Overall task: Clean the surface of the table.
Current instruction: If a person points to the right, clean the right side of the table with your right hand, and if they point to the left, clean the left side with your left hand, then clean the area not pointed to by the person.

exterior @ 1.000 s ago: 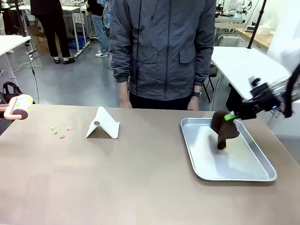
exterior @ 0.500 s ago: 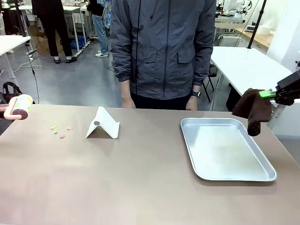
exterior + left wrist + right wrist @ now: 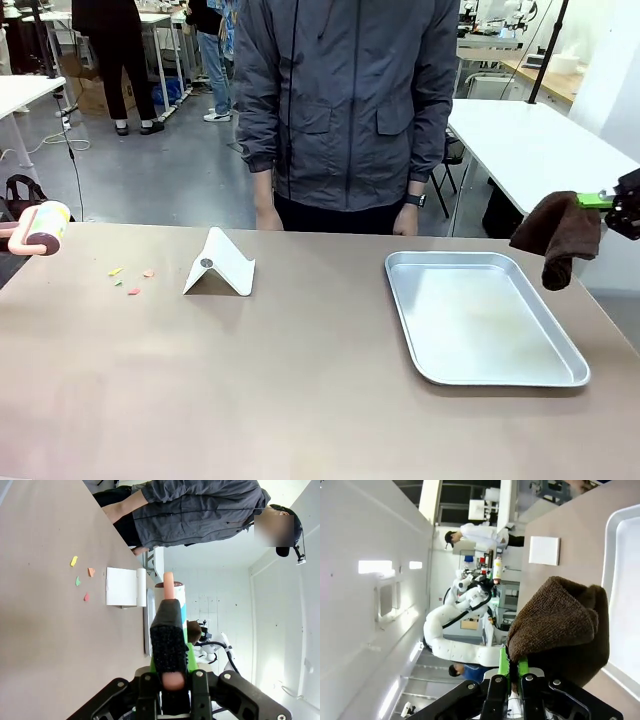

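Table [image 3: 300, 400] is the wide brown top that runs right across the front view. It carries a silver tray [image 3: 480, 330] on its right half, a folded white card [image 3: 220, 265] left of centre and a few small coloured scraps [image 3: 130, 280] toward the far left. Your right gripper [image 3: 592, 200] is clamped on a brown cloth [image 3: 558, 235], which hangs in the air just past the tray's right rim and touches nothing. In the right wrist view the cloth is bunched over the green pads. Your left gripper [image 3: 170, 650] is closed on the pink handle of a lint roller [image 3: 40, 228], held above the table's left edge. The step in hand looks like lifting the cloth up off the tray. If you wipe with the cloth, carry it high enough over the tray that the dangling tail clears the rim. Then lower it until a broad fold lies flat, not just a corner. The scraps sit well apart from the cloth but near the roller, so the left arm is probably the better one for them; set the drum level on the top and roll over them. The card stands near the scraps and looks light, so pass beside it without nudging it. Keep your strokes clear of the person [image 3: 350, 110] standing at the far edge.
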Robot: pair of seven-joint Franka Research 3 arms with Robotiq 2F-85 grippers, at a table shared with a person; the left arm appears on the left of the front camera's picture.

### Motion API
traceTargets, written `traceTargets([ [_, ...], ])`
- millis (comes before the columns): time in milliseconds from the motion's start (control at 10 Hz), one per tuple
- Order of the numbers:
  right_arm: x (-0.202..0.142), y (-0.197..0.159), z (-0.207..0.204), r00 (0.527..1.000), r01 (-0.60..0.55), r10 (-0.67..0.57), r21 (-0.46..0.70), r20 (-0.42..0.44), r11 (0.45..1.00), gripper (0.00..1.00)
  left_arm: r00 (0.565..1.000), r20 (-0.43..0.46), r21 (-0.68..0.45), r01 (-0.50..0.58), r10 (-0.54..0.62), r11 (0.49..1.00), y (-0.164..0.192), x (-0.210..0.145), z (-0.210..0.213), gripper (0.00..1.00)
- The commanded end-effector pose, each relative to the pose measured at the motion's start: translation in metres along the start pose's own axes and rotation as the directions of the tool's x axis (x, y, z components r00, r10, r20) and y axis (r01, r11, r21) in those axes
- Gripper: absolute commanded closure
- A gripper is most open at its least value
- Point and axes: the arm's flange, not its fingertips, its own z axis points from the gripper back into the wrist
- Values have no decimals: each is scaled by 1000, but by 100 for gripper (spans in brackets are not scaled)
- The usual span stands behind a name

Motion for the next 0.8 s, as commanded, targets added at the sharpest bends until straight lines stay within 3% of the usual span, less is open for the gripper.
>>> traceTargets([
  [0,-4,17,-6,998,-42,42,8,-35,999,93,1000,-9,-12,19,-20,1000,-3,-3,2,100],
  [700,-4,17,-6,998,-42,42,8,-35,999,93,1000,-9,-12,19,-20,1000,-3,-3,2,100],
])
